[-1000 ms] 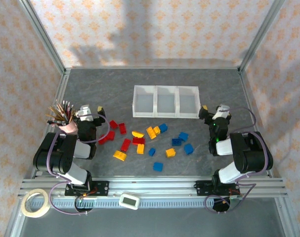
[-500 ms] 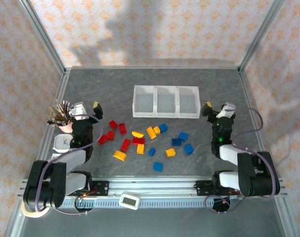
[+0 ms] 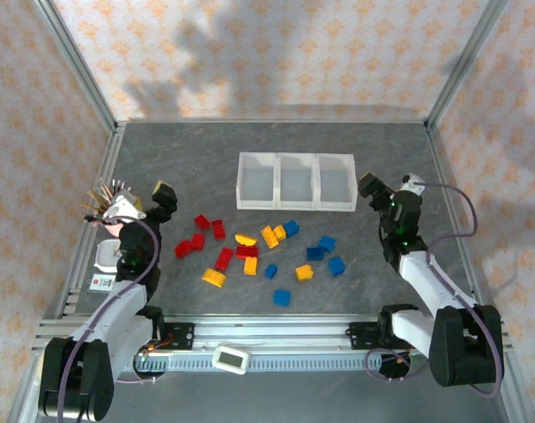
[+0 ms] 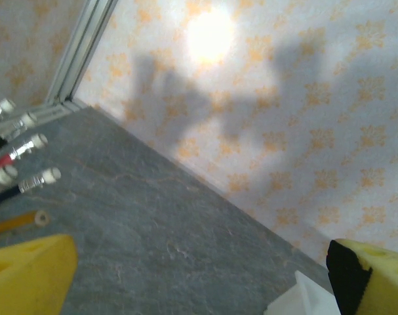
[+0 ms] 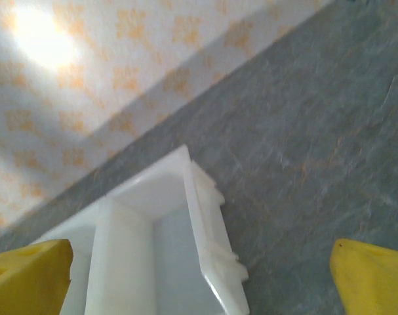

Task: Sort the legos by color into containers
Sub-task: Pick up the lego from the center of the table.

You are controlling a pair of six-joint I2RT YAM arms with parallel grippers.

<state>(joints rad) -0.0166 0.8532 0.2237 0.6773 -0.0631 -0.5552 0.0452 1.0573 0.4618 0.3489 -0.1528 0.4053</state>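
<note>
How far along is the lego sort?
Done: nothing; all three containers look empty. In hand: nothing; the left gripper and the right gripper are both open and empty. Left: all the legos, red, blue and yellow-orange, lie loose on the table, on the near side of the containers.

- Left gripper [image 4: 200, 283]: two yellow fingers [image 4: 28, 274] are seen at the lower corners, set wide apart with nothing between them; a black pad is seen on the inner face of the right-hand one.
- Pencils [image 4: 32, 178]: several are counted at the left edge, eraser ends pointing right, metal ferrules visible; one yellow shaft is noted lowest.
- Table [image 4: 153, 223]: a grey, marbled surface, bare across the middle.
- Container [image 4: 302, 296]: one white corner is seen at the bottom edge, beside the right-hand finger.
- Wall [image 4: 297, 105]: pale, printed with orange motifs; a bright light patch [image 4: 210, 33] and soft shadows [image 4: 166, 98] are recorded.
- Frame post [image 4: 80, 46]: metal, slanted, at upper left.
</note>
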